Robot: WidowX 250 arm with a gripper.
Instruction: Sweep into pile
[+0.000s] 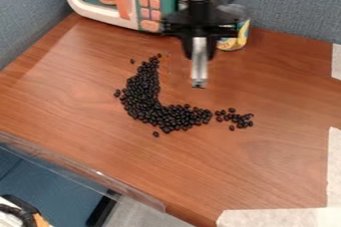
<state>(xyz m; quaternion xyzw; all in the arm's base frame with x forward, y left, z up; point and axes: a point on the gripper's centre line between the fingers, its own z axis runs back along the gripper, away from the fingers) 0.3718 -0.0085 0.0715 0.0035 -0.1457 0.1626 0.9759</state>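
Observation:
The black gripper hangs over the upper middle of the table, shut on a narrow silver-grey tool that points downward. Black beans lie in a thick curved band to the left of and below the tool's tip. A looser cluster of beans lies at the band's right end. A few single beans are scattered around the band, near its top, left side and lower edge. Whether the tool's tip touches the wood cannot be told.
Behind the gripper stand a toy microwave, teal and white, and a can. Grey partition walls border the back. Pale tape marks the front right, and a clear plastic edge runs along the front left of the wooden table.

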